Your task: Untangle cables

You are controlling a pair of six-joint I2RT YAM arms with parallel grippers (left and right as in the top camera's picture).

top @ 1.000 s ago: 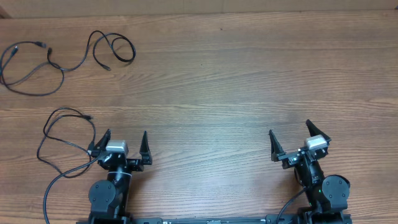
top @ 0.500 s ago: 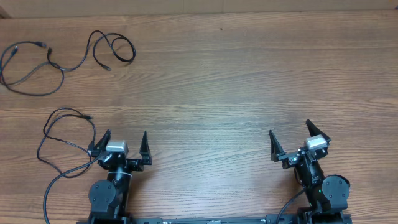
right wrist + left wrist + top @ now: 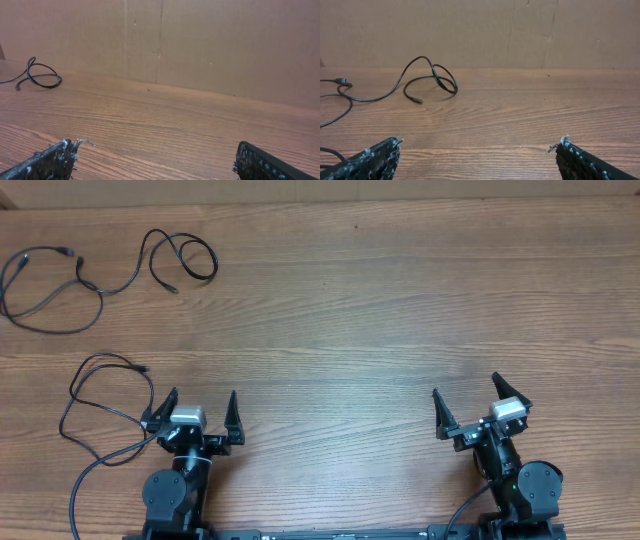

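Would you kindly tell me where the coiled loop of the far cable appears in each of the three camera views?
Overhead: the cable loop lies upper left, near the table's far edge.
Left wrist: the loop sits left of centre, around mid-height.
Right wrist: the loop is at the far left, around mid-height.
Shared landmark: a dark speck on the tabletop, right of the loop in every view.

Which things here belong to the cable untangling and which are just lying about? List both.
Job: far cable, near looped cable, left claw and right claw, both open and empty.
Not the job: wooden table, cardboard backdrop.
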